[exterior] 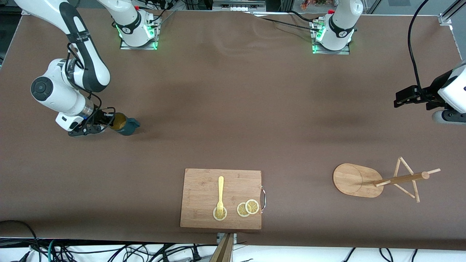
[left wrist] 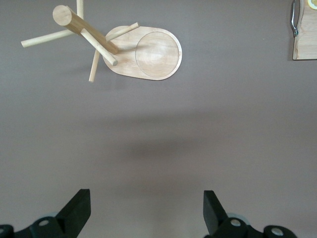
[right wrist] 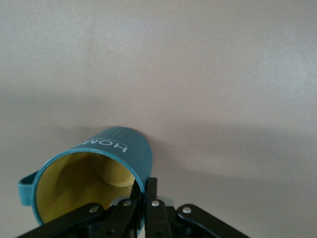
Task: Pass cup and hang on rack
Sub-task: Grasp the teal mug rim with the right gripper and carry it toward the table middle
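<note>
On the table – one cup (exterior: 125, 125) pinched by right fingers (right wrist: 148, 198), one rack (exterior: 358, 180); left fingers (left wrist: 79, 208) spread, waiting.

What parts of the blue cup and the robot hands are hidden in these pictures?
- Front view: the right end effector, shut on the rim of the dark teal cup with the yellow inside, covers part of that rim.
- Right wrist view: the cup's lower rim is hidden behind the fingers.
- Front view: the open left end effector shows with its black fingers in sight.

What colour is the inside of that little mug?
Mustard yellow inside the teal cup, clearest in the right wrist view.
</note>
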Available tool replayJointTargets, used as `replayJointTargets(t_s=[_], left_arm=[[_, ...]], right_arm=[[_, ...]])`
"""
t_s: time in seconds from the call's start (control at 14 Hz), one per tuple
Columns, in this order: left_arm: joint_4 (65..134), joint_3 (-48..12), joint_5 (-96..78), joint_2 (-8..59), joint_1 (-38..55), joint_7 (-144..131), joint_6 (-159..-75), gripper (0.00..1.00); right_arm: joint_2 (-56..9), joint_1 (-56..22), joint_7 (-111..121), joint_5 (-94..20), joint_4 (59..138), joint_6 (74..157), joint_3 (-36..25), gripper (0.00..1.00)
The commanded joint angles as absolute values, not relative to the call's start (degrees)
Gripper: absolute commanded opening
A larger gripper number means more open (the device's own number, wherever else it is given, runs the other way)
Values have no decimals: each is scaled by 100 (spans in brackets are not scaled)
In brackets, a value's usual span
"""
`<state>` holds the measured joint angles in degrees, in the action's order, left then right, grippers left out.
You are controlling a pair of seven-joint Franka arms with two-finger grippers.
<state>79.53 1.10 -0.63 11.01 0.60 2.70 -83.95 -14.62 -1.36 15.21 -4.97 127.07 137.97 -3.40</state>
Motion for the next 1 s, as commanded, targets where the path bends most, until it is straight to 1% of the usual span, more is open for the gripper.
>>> replayJointTargets(t_s=[0.0, 0.14, 0.28, 0.36, 0.64, 0.78, 0.93], left_arm=[[7787, 123, -35, 1169, 79, 237, -8332, 100], [7787, 123, -35, 1169, 70, 237, -8341, 100], [7787, 123, -26, 1169, 53, 237, -8332, 100], [7787, 123, -26, 1169, 35, 246, -8332, 100], [7787, 141, -44, 1178, 26, 255, -8332, 100], [7787, 132, -44, 1213, 44, 255, -8332, 100], [7787, 123, -9, 1213, 70, 299, -8332, 100]], right_arm=[[-1345, -123, 1574, -956, 12201, 12871, -229, 0], [-1318, -149, 1529, -1412, 11841, 12211, -211, 0], [-1310, -149, 1373, -2010, 11603, 11849, -36, 0], [-1292, -149, 1154, -2143, 11506, 11795, 139, 0], [-1344, -298, -901, -2153, 11014, 11882, 1237, 0], [-1493, -954, -1884, -2136, 10750, 12119, 1310, 0], [-1660, -1676, -3070, -2066, 10574, 12671, 1310, 0]])
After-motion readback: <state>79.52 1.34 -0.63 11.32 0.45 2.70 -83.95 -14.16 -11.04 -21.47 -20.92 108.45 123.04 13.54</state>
